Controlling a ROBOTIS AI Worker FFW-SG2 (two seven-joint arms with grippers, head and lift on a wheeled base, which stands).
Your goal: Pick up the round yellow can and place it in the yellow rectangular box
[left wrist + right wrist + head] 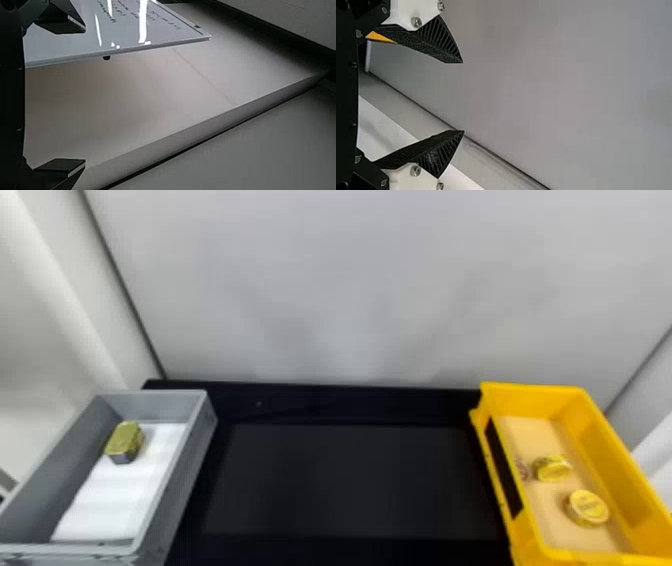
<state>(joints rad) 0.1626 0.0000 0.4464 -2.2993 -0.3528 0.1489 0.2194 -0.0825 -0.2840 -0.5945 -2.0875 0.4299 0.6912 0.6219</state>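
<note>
I am holding my left gripper (85, 95) and right gripper (463, 97) fingers-apart. Round yellow can (589, 507) is sitting near second can (551, 468) inside yellow rectangular box (607, 440).

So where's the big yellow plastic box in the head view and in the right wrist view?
Head view: the big yellow plastic box is on the right side, at the black table's right end.
Right wrist view: a yellow-orange sliver, probably the box, peeks past one black finger.
Shared landmark: likely the dark seam edging the pale grey wall.
</note>
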